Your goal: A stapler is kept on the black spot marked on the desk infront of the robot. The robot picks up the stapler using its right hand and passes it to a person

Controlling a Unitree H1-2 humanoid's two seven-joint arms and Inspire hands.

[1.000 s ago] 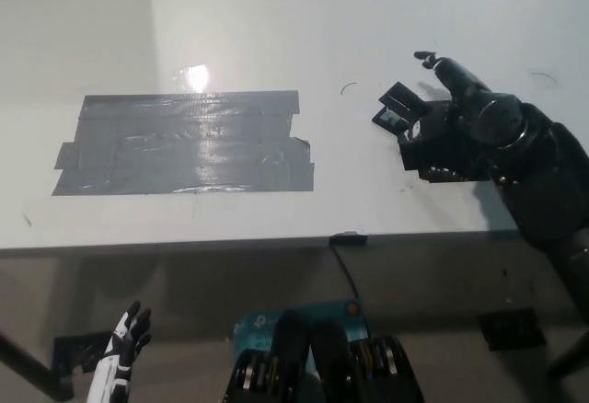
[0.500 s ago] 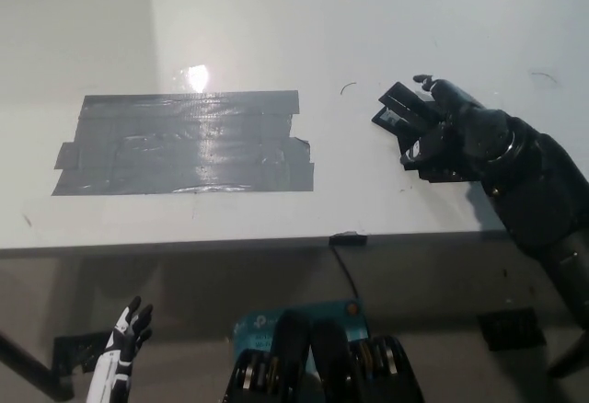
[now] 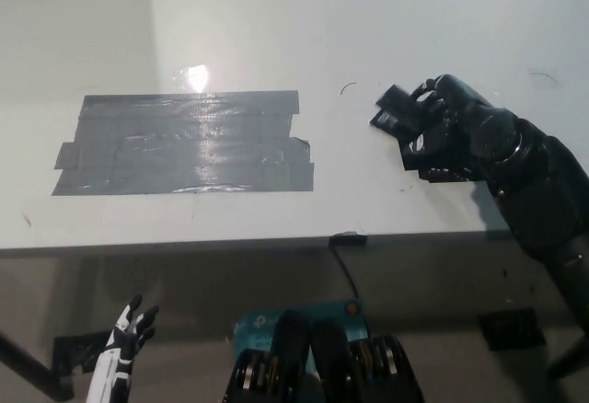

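The black right robot hand [image 3: 448, 127] is shown curled over the stapler [image 3: 398, 113], which lies on the white counter [image 3: 276, 17] well to the right of the grey taped patch [image 3: 184, 143], not on it. The fingers appear wrapped onto the stapler's body, though black against black makes a firm closure hard to confirm; it is read as a grasp being secured. For a sound pick, the stapler is best clamped across its long sides and raised straight up before any swing outward. The near edge of the counter [image 3: 230, 242] lies just below the wrist, so little room is left on that side; ample bare surface is available ahead and to the left. The white left robot hand [image 3: 124, 334] is held low beneath the counter edge, fingers spread and empty.
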